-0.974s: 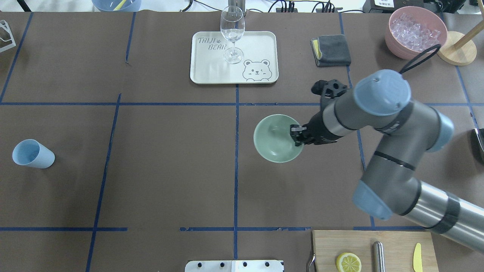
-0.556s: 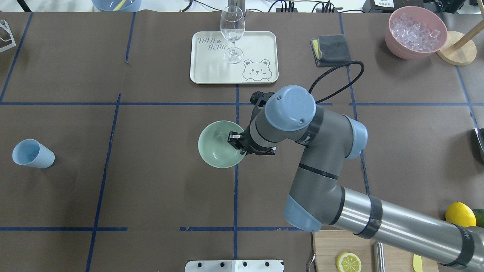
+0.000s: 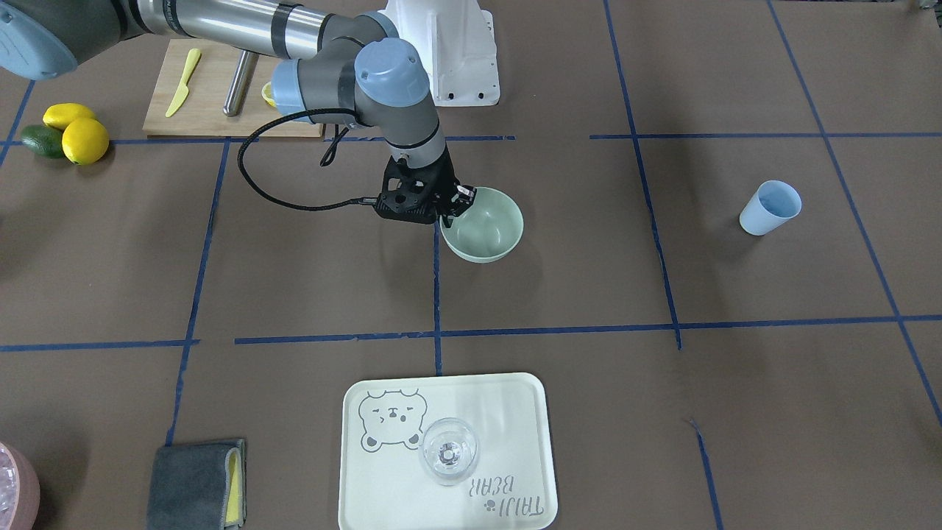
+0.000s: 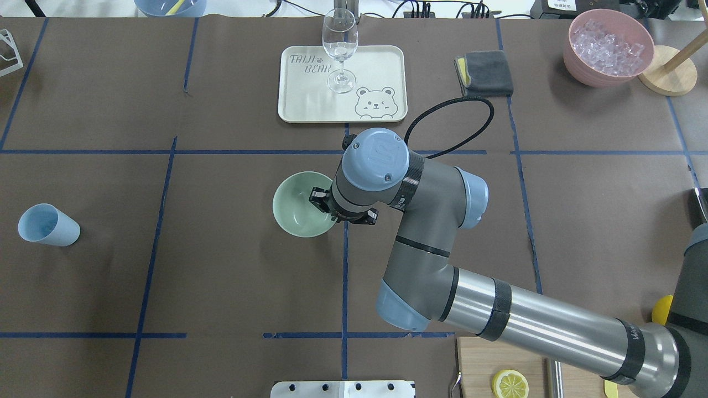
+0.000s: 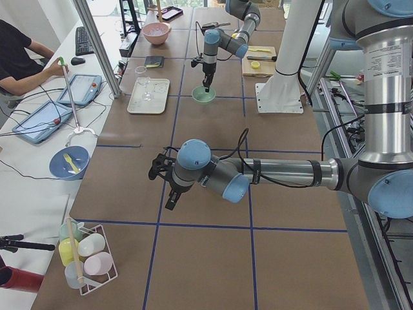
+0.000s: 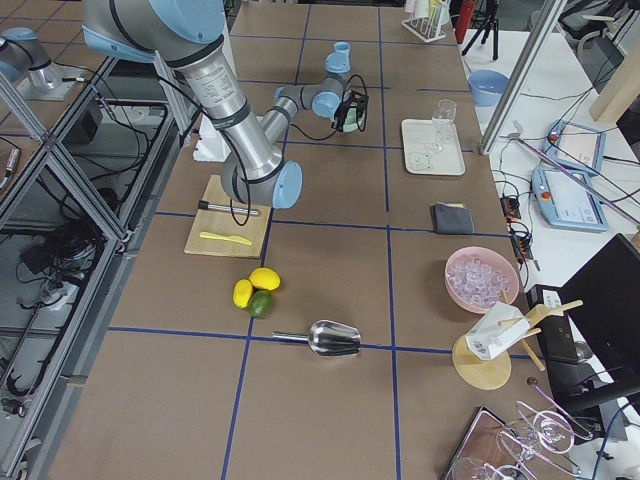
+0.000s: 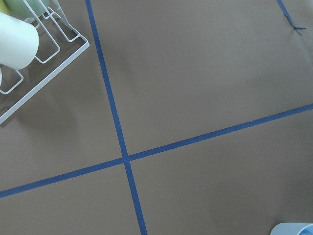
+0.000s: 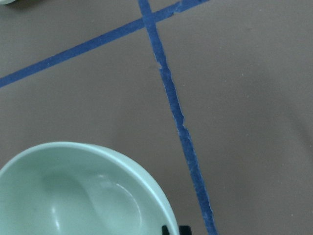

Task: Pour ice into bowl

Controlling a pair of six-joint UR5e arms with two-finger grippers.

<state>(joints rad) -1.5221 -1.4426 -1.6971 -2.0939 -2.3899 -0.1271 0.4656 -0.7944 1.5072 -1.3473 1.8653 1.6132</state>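
The pale mint-green bowl (image 4: 298, 205) is empty and sits just left of the centre tape line, also seen in the front view (image 3: 489, 227). My right gripper (image 4: 322, 200) is shut on its right rim; in the right wrist view the bowl (image 8: 83, 191) fills the lower left. The ice (image 4: 607, 45) lies heaped in a pink bowl (image 4: 575, 61) at the far right back. My left gripper (image 5: 160, 169) shows only in the left side view, low over bare table; it is open.
A blue cup (image 4: 47, 224) stands at the far left. A bear tray (image 4: 387, 61) with a wine glass (image 4: 339, 50) is at the back centre, a grey cloth (image 4: 484, 73) beside it. A cutting board (image 4: 475, 365) is at the front right, a metal scoop (image 6: 330, 340) past it.
My right arm has carried the bowl leftwards, from right of the centre tape line to just left of it, still gripping the rim.
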